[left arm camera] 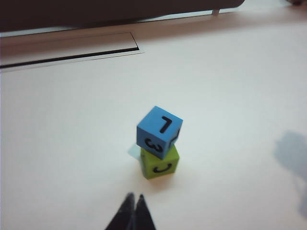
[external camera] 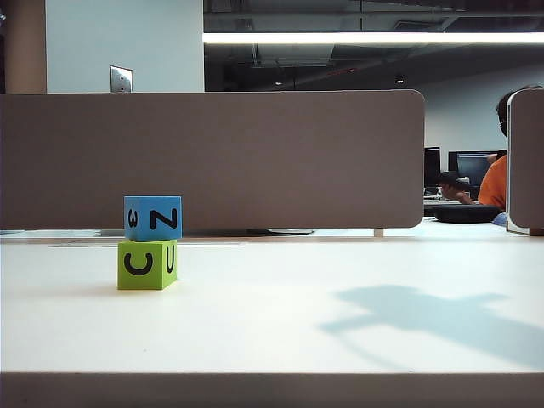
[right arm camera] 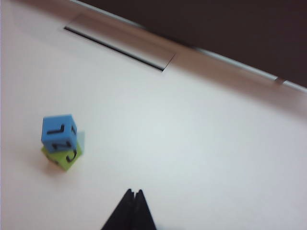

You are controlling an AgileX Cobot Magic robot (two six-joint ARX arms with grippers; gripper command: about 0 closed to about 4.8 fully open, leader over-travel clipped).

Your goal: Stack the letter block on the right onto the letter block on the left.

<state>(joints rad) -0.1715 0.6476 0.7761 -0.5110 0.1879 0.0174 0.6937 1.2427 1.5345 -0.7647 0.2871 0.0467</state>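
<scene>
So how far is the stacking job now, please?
It looks done: the blue letter block sits on the green letter block, slightly offset. Nothing is in hand: the left gripper and right gripper are shut, empty, apart from the stack. At most, parking the arms seems left.

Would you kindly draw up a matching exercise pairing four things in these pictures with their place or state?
Things:
1. blue block
2. green block
3. left claw
4. right claw

Place or state:
A. on the table, under another block
B. shut and empty, with the stack far off to one side in its wrist view
C. on top of the stack
D. shut and empty, with the stack close ahead in its wrist view

Pairs: 1-C, 2-A, 3-D, 4-B
</scene>
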